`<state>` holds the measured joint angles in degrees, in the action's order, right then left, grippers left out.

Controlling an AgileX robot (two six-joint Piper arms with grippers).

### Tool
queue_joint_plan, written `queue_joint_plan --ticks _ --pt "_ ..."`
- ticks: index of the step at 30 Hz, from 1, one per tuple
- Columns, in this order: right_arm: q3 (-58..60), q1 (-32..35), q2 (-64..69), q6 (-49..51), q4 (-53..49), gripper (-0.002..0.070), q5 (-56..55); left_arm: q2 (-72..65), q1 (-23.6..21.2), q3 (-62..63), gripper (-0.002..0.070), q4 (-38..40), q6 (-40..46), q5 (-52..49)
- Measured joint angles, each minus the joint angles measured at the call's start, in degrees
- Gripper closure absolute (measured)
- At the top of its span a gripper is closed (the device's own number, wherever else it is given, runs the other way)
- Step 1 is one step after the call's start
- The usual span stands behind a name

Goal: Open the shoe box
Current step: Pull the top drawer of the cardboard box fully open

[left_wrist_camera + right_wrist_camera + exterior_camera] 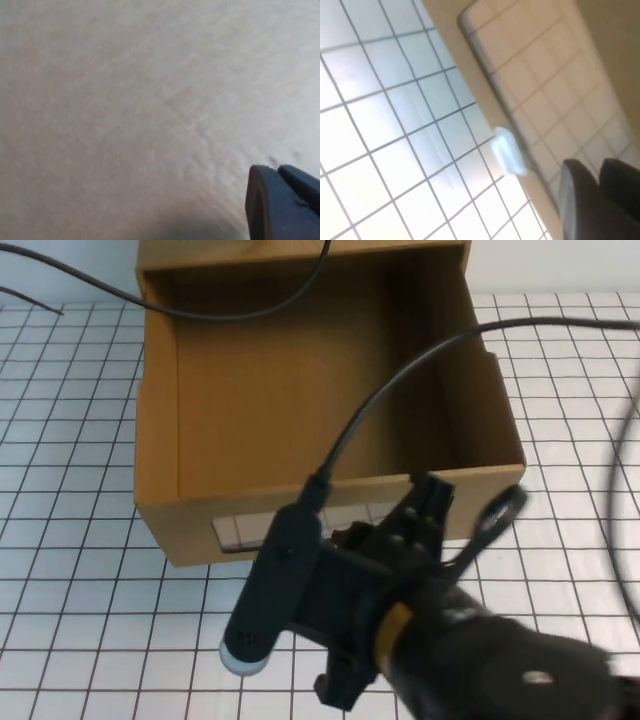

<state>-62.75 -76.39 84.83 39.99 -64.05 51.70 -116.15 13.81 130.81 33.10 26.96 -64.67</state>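
Two grippers, and one brown shoe box [185,525] with its top open.
From the high view, the right gripper [462,512] is low and right of the middle, just in front of the box's front wall and near the white label [300,525]. I cannot tell if it is open or closed. The left gripper [282,200] shows only on its own wrist view, close to a pale, blurry surface, and I cannot tell its state either. The box fills the upper middle, standing on the white grid table [70,570]. A black cable [400,380] hangs across it.
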Motion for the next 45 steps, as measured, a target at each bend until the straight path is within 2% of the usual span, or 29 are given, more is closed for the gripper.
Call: queue_joint_plan --ticks 5,10,16,23,29,34,41,45 --pt "0.0 -1.0 -6.9 0.0 2.4 0.0606 3.5 1.9 0.0 5.4 0.0677 -0.2 -0.6 -3.9" --pt "-0.5 3.9 -10.6 0.2 2.9 0.0643 4.7 5.5 0.0 7.6 0.0677 -0.6 -0.4 -5.7" --pt "-2.5 16.8 -12.6 -0.1 4.3 0.0684 3.9 9.5 0.0 7.7 0.0677 -4.5 -0.3 -7.5" --pt "-3.4 34.9 -16.2 -9.0 19.5 0.0689 1.2 18.9 0.0 2.8 0.0677 -11.5 -1.7 -7.9" --pt "-3.4 50.1 -21.3 -20.8 39.0 0.0689 2.4 34.8 0.0 -15.6 0.0677 -17.1 -1.8 0.7" --pt "-0.8 58.6 -27.2 -29.9 53.7 0.0689 2.8 49.3 0.0 -38.8 0.0677 -17.9 -0.3 18.7" --pt "11.6 60.3 -41.6 -31.7 60.8 0.0689 -4.2 70.5 0.0 -70.4 0.0677 -16.5 0.5 41.8" --pt "20.7 60.3 -53.2 -31.9 64.0 0.0689 -10.6 82.1 0.0 -85.1 0.0677 -15.2 0.6 48.1"
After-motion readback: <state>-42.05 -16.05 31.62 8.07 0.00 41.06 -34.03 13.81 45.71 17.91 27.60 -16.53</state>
